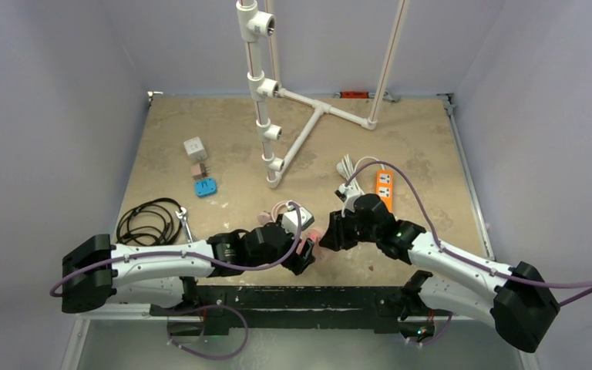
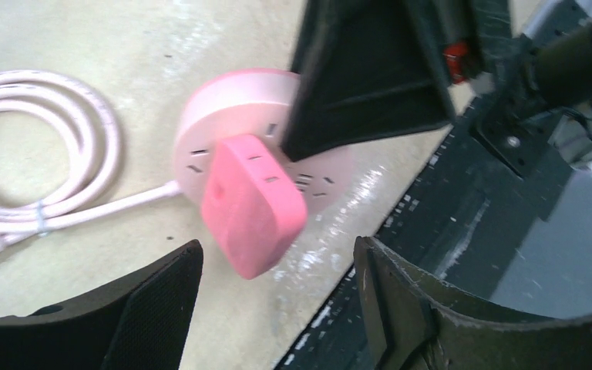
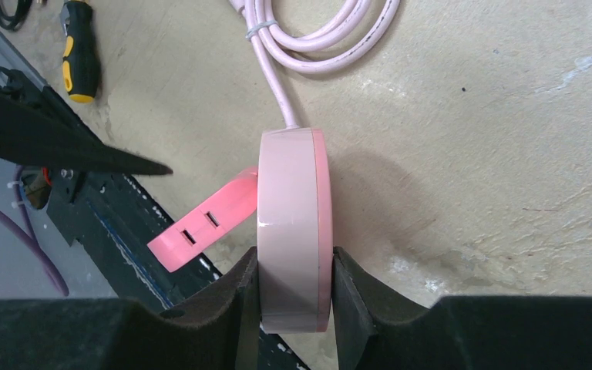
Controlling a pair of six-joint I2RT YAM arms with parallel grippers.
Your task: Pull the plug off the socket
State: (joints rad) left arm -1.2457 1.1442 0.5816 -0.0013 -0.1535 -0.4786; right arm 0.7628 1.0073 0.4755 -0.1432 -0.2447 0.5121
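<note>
socket (image 3: pixel 293 231) clamped by right gripper (image 3: pixel 293 266) | left gripper (image 2: pixel 277 266) spread, empty | plug (image 2: pixel 254 204) judged light, rigid, slick: to be pinched across sides

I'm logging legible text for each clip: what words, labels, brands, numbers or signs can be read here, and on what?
None can be read.
The round pink socket and the pink plug show only slots, no lettering.
The orange power strip, white cube and blue block are too small to show any print.
The screwdriver handle bears no legible mark.
</note>
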